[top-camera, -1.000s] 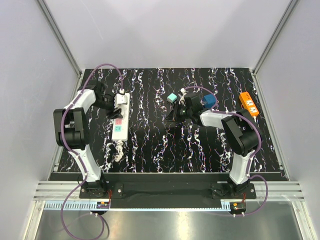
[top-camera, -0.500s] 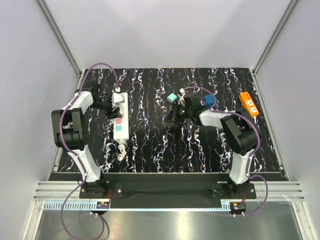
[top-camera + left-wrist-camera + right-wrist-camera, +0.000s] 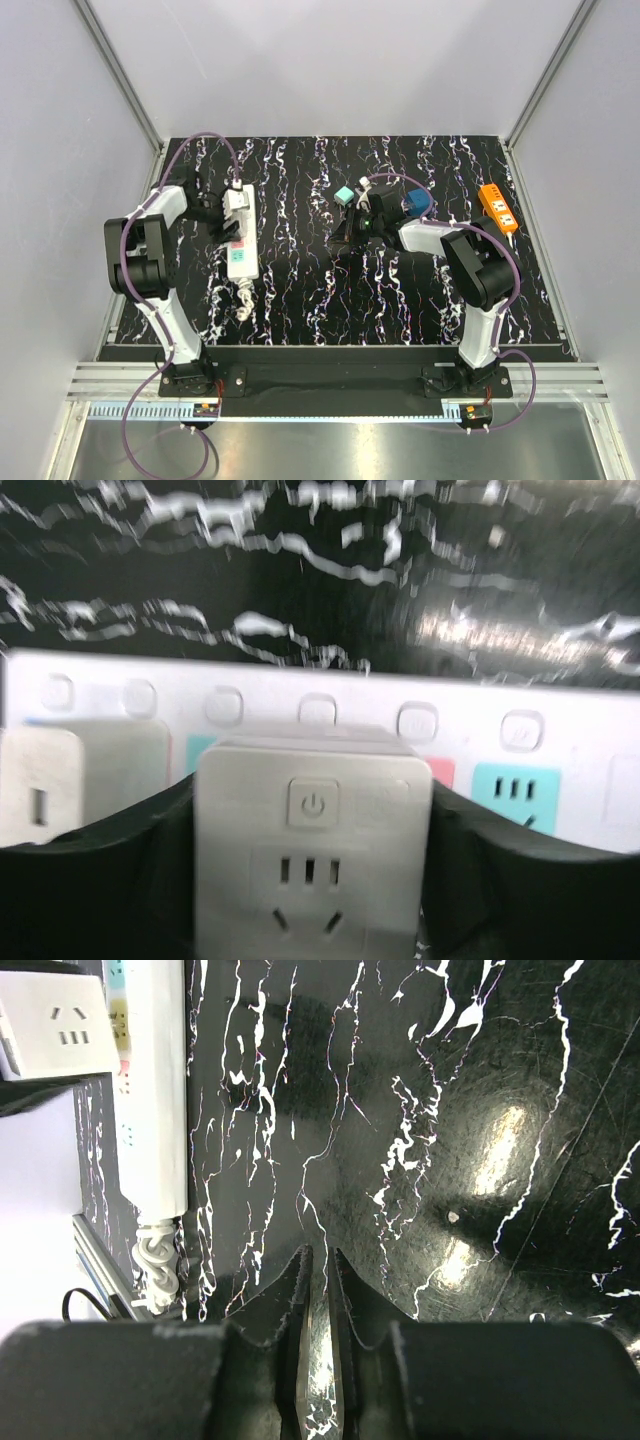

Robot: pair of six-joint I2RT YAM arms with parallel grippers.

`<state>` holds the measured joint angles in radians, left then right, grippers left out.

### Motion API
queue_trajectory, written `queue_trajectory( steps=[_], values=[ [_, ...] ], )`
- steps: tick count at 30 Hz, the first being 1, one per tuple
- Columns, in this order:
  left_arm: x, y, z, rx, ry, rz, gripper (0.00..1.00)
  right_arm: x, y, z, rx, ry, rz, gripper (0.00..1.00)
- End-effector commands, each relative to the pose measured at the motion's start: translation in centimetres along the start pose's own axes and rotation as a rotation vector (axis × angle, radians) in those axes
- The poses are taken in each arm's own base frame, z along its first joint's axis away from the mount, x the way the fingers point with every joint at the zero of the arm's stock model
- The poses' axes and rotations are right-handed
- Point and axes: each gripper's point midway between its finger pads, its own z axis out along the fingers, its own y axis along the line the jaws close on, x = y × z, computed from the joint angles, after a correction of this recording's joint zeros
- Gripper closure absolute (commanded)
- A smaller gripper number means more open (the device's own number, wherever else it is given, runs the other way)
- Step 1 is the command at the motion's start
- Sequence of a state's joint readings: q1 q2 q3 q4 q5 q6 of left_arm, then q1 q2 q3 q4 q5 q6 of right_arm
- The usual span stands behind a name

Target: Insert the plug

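Note:
The plug [image 3: 315, 840] is a white square adapter with a power button and its own socket face. It stands on the long white power strip [image 3: 560, 780], over one of its sockets, and how deep it sits I cannot tell. My left gripper [image 3: 312, 800] is opening around the plug, one black finger at each side. From above, the plug [image 3: 235, 199] sits at the far end of the strip [image 3: 241, 255], with the left gripper [image 3: 228, 205] on it. My right gripper [image 3: 345, 235] hovers mid-table, shut and empty [image 3: 318, 1255].
A second white adapter [image 3: 40, 785] sits on the strip beside the plug. The strip's coiled cord [image 3: 241, 300] lies at its near end. A teal cube [image 3: 344, 195], a blue object [image 3: 418, 203] and an orange power strip [image 3: 498, 207] are at the right.
My left gripper has shifted slightly with the plug, and the strip's far end has swung a little with it. The right arm has barely moved.

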<state>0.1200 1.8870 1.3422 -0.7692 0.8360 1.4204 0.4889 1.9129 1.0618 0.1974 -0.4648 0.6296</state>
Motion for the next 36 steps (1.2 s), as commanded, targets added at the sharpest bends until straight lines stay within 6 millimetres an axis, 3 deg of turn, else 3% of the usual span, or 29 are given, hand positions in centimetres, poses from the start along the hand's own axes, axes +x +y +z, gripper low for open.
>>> queue_trajectory(
  steps=[1,2,10,20,36],
  values=[
    [5.0,-0.4,-0.1,-0.002,0.154,-0.047,0.23,-1.7,1.0,0.2,-0.034,-0.034,-0.028,0.83],
    [5.0,-0.4,-0.1,-0.003,0.156,-0.047,0.01,-1.7,1.0,0.1,-0.033,-0.035,-0.027,0.83],
    [4.9,0.1,-0.4,-0.02,0.166,-0.049,0.01,-1.7,1.0,0.3,-0.035,-0.033,-0.028,0.83],
    [2.4,1.0,-2.3,-0.092,0.152,-0.016,0.01,-1.8,1.3,-0.1,-0.035,-0.038,-0.035,0.83],
    [1.4,0.1,-2.2,-0.123,0.23,-0.006,0.01,-2.0,1.8,-0.6,-0.043,-0.043,-0.042,0.83]
  ],
)
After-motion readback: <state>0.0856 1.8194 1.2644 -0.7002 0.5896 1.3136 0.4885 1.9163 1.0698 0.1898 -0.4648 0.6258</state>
